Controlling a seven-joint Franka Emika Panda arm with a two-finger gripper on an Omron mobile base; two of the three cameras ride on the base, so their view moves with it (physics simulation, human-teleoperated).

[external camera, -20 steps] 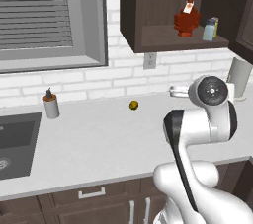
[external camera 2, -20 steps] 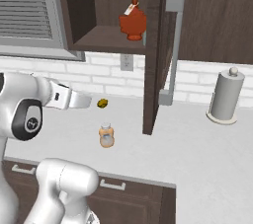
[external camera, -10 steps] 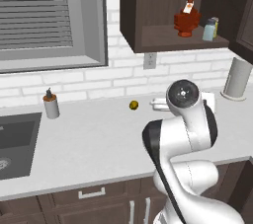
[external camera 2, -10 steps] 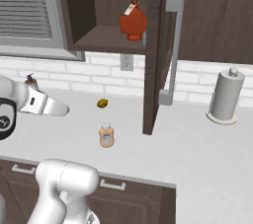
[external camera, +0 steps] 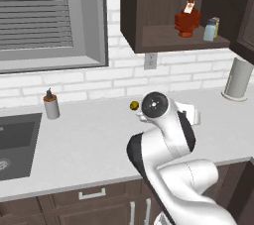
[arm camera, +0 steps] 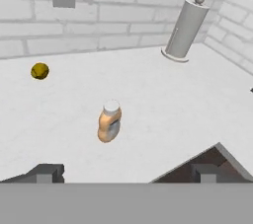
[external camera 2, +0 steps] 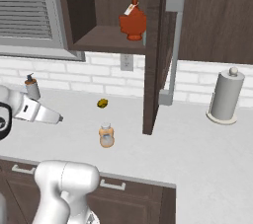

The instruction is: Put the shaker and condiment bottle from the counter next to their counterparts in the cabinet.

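Note:
The condiment bottle (external camera 2: 106, 135), squat and orange-tan with a pale top, stands upright on the counter (external camera 2: 197, 154). In the hand view the condiment bottle (arm camera: 109, 121) is ahead of my gripper (arm camera: 126, 174), a short way off. The fingertips (arm camera: 47, 172) are wide apart with nothing between them, so the gripper is open. From the right base view my gripper (external camera 2: 55, 118) hovers left of the bottle, pointing at it. The pale blue shaker (external camera: 210, 29) stands on the shelf of the cabinet (external camera: 163, 38), beside the yellow-green shaker (external camera: 216, 21) and the dark red bottle (external camera: 187, 18).
The cabinet's open door (external camera 2: 153, 50) hangs just right of the bottle. A small yellow object (external camera 2: 102, 102) lies near the wall. A grey cylinder (external camera: 50, 106) stands by the sink (external camera: 12, 142). A paper towel holder (external camera 2: 225, 97) stands at the right.
The arm has swung to the left and the gripper has moved left and slightly down over the counter. It stays open. The bottles and shakers have not moved.

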